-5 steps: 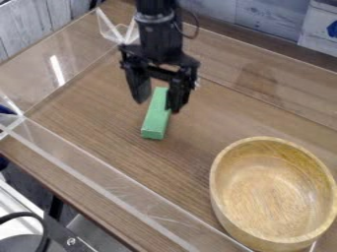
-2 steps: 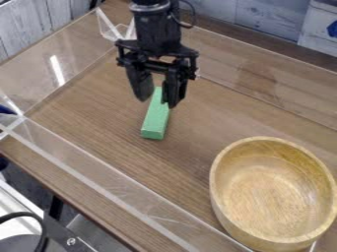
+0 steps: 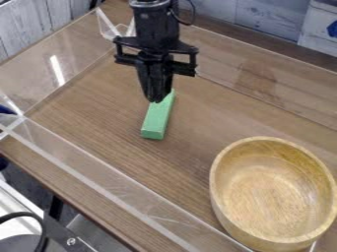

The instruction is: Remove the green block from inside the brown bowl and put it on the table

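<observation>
- The green block [image 3: 158, 118] lay flat on the table [image 3: 93, 108], well apart from the bowl, and it had not shifted compared with a moment before.
- The gripper [image 3: 157, 91] stood just above the far end of the block; its jaws, spread wide a moment earlier, were now pressed together on nothing (the block stayed below them).
- The brown bowl [image 3: 274, 190] at the right was empty, so the task looked unfinished.
</observation>
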`<state>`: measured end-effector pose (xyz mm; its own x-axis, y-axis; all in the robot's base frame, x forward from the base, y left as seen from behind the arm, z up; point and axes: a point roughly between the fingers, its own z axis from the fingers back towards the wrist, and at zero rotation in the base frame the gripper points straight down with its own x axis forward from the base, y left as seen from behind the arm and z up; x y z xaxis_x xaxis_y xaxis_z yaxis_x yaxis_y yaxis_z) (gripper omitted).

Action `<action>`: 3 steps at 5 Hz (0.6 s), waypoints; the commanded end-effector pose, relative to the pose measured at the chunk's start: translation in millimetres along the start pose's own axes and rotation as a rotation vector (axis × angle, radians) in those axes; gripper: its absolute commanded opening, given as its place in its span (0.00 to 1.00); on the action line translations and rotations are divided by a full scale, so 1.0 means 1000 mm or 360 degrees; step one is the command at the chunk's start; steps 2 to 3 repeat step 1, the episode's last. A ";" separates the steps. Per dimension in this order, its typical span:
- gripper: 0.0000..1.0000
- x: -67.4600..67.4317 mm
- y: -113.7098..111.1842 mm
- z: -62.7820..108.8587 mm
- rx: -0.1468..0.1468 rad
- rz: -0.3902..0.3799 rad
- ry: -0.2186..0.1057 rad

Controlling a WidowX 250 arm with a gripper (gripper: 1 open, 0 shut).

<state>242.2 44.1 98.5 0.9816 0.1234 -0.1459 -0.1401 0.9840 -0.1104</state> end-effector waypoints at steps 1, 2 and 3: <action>0.00 0.009 0.002 0.010 0.0014 -0.0028 -0.0050; 0.00 0.009 0.002 0.010 0.0014 -0.0028 -0.0050; 0.00 0.009 0.002 0.010 0.0014 -0.0028 -0.0050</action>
